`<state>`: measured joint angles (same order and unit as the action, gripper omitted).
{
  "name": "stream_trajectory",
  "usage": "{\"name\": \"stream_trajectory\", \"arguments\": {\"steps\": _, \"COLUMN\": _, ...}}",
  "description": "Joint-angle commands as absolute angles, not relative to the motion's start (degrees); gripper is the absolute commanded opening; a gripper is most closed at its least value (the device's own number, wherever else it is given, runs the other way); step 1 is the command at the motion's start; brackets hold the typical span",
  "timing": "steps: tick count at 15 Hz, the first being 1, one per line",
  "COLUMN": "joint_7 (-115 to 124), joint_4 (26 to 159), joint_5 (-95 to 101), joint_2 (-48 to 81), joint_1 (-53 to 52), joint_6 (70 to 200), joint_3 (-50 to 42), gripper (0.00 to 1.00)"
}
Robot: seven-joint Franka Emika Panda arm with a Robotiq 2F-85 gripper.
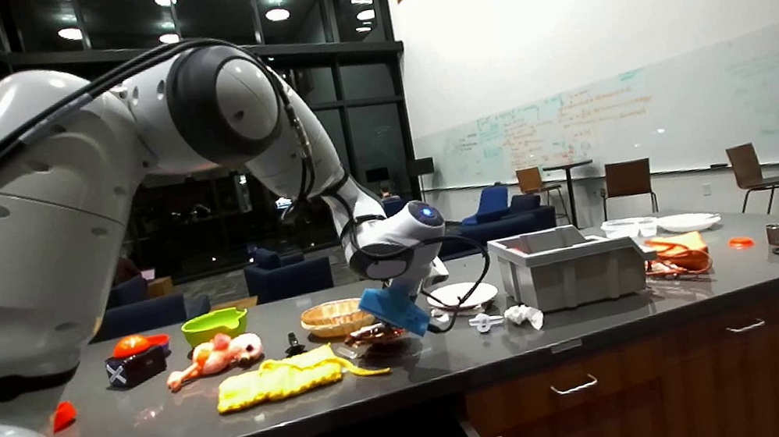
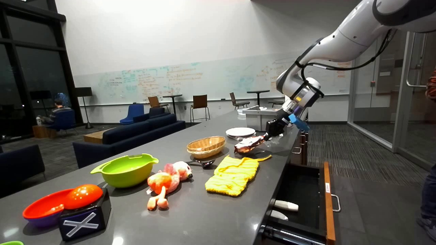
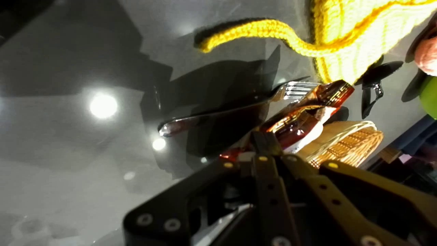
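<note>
My gripper (image 3: pixel 267 142) is shut, its fingertips pinching a shiny red-brown wrapper (image 3: pixel 297 128). In an exterior view the wrapper (image 2: pixel 248 144) sticks out from the tips of the gripper (image 2: pixel 266 136), tilted, with a shadow beneath it on the dark counter. The same wrapper (image 1: pixel 376 335) shows partly behind the blue piece (image 1: pixel 395 311) on the wrist, which hides the fingers there. Below the wrapper in the wrist view lies a fork (image 3: pixel 298 90). A yellow knitted cloth (image 2: pixel 233 175) with a long strap rests close by, and a wicker basket (image 2: pixel 206 147) stands beside the wrapper.
A grey bin (image 1: pixel 574 278) and a white plate (image 2: pixel 240 132) stand beyond the wrapper. A pink plush toy (image 2: pixel 170 180), green bowl (image 2: pixel 127 172) and black box (image 2: pixel 85 217) line the counter. Under its edge a drawer (image 2: pixel 299 194) is pulled out, holding white-handled utensils.
</note>
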<state>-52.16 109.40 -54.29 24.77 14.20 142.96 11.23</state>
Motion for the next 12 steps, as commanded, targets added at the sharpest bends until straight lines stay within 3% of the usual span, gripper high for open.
{"name": "stream_trajectory", "arguments": {"steps": 1, "joint_7": -58.3, "joint_4": 112.3, "joint_5": -61.8, "joint_2": 21.3, "joint_1": 13.8, "joint_6": 142.9, "joint_3": 9.7, "gripper": 0.00}}
{"name": "stream_trajectory", "arguments": {"steps": 12, "joint_7": -75.3, "joint_4": 107.3, "joint_5": -79.7, "joint_2": 21.7, "joint_1": 8.6, "joint_6": 139.5, "joint_3": 5.6, "gripper": 0.00}}
